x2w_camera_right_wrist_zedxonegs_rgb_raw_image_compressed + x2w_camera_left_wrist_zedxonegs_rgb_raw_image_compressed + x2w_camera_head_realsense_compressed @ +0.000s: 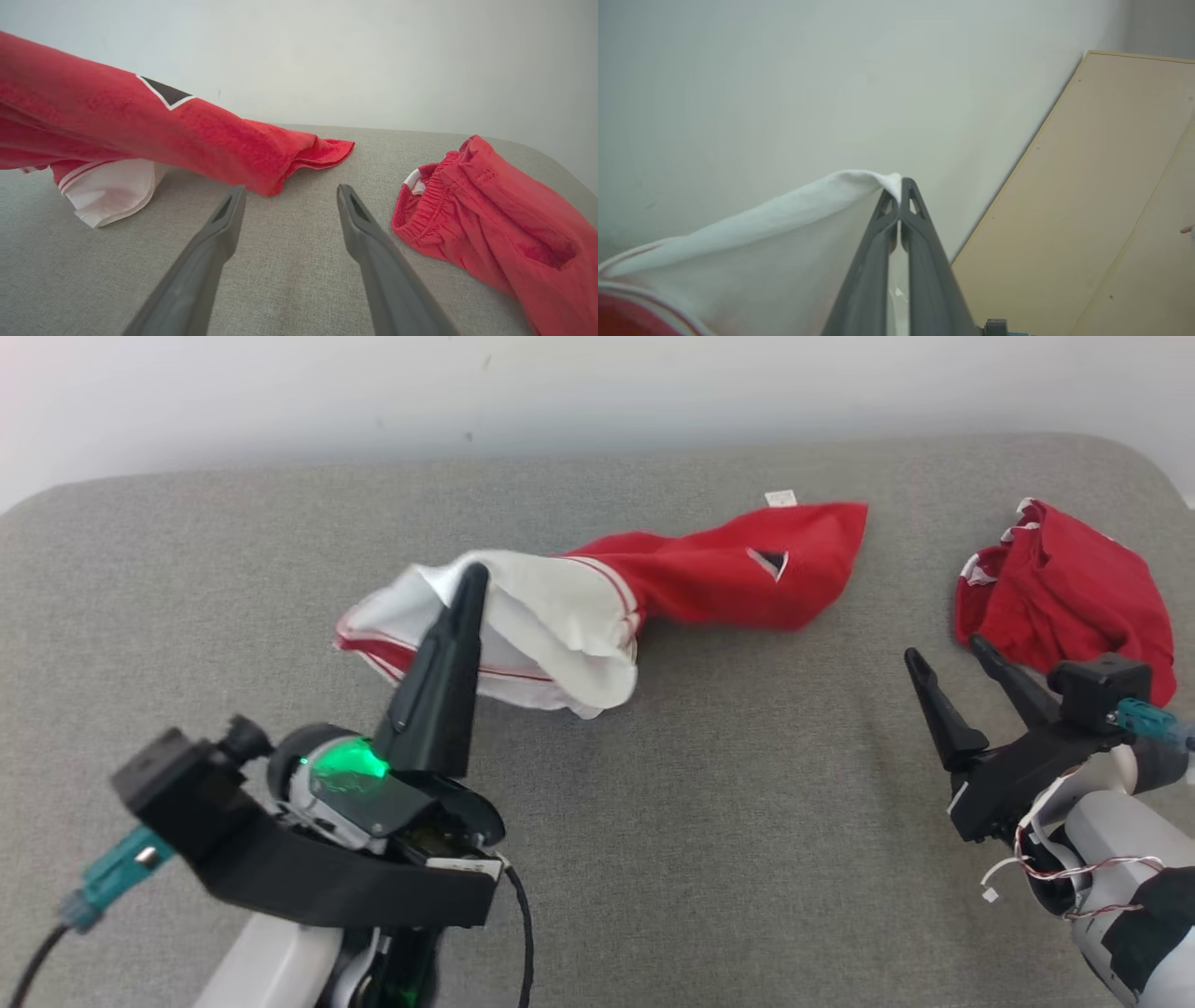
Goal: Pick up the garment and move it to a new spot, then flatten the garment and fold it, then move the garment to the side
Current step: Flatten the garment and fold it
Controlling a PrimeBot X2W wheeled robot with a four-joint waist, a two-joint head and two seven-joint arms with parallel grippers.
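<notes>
1. A pale wall [597, 383] stands behind a grey padded surface [700, 821] with rounded corners. In the left wrist view, a beige board [1087, 186] leans against this wall to the right of the fingers.
2. The left end effector [474, 577] is closed. Its two dark fingers are pressed together, and they pinch a white edge of the garment [709, 569] at their tips.
3. In the left wrist view, the white cloth of the garment [752, 233] hangs from the tips of the left end effector [901, 184] and falls away to the left. A red part with a stripe shows at the lower left corner.
4. From the left end effector, the garment runs forward and to the right. First comes a white part with thin red lines, then a long red part with a small dark triangle [770, 560].
5. The red end rests on the surface, and a white tag [780, 497] lies just beyond it.
6. The right end effector [943, 649] is open, with a wide gap between its fingers, and it holds nothing.
7. In the right wrist view, the red part of the garment [140, 126] passes just ahead of the fingertips of the right end effector [290, 188] and rises to the left.
8. A second red cloth [490, 219] with an elastic edge lies crumpled on the surface, near the right side of the right end effector and apart from the garment.
</notes>
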